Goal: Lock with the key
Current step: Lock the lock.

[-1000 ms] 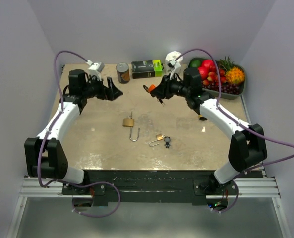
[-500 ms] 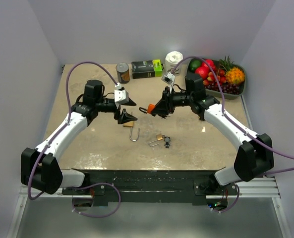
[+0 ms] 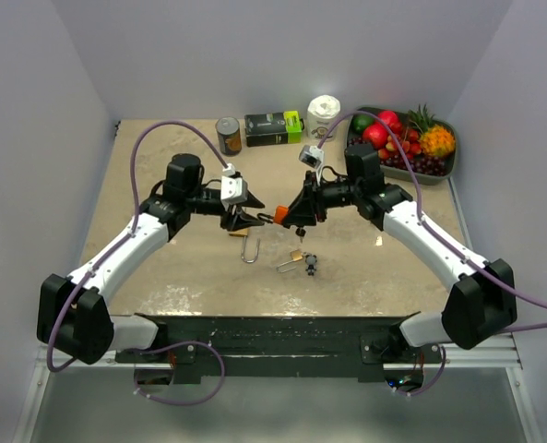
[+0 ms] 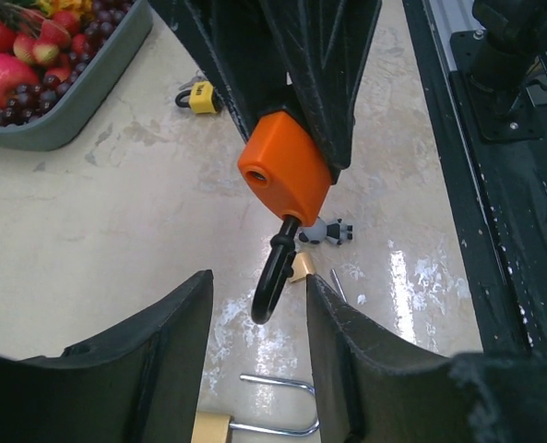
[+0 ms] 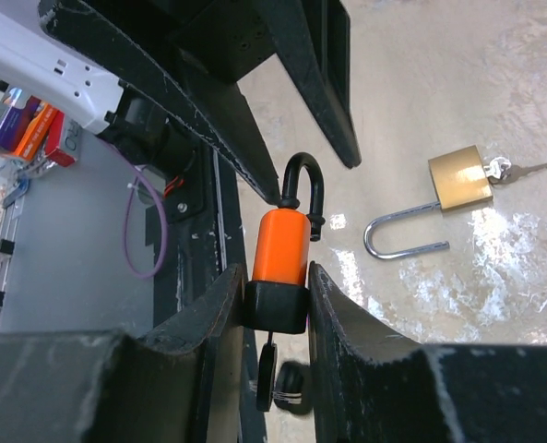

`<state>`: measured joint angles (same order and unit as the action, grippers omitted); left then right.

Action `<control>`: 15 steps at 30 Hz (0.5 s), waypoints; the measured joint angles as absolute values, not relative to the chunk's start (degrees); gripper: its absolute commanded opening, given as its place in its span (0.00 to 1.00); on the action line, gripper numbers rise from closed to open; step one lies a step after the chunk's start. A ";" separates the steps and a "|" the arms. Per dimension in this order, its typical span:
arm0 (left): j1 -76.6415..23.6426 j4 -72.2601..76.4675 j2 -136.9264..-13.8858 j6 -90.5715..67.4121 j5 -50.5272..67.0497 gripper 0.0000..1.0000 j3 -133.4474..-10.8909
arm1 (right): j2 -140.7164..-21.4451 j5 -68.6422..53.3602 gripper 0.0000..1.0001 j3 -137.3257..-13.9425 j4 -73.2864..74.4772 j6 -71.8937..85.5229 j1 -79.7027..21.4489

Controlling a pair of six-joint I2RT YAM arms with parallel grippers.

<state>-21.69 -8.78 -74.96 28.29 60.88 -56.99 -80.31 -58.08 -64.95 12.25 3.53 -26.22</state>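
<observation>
Clamping the body of the orange padlock (image 5: 282, 245), the right gripper (image 5: 276, 277) holds its black shackle (image 4: 278, 258) between the parted fingers (image 4: 162, 351) of the left gripper (image 4: 257, 281), neither touching it.

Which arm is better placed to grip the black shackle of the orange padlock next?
Left. The left pincer straddles the shackle, jaws apart and not touching it. The right pincer is clamped on the orange padlock, so it is busy holding it.
</observation>
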 measured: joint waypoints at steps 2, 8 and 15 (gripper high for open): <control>-22.35 -9.47 -74.78 29.36 61.06 0.44 -56.51 | -80.07 -58.13 0.00 -64.58 12.40 3.38 -26.26; -23.27 -11.18 -74.67 31.40 61.39 0.18 -56.29 | -79.81 -58.08 0.00 -63.96 12.78 3.20 -27.05; -23.44 -14.68 -74.65 35.88 63.07 0.20 -56.34 | -78.15 -57.82 0.00 -63.29 12.95 2.48 -27.83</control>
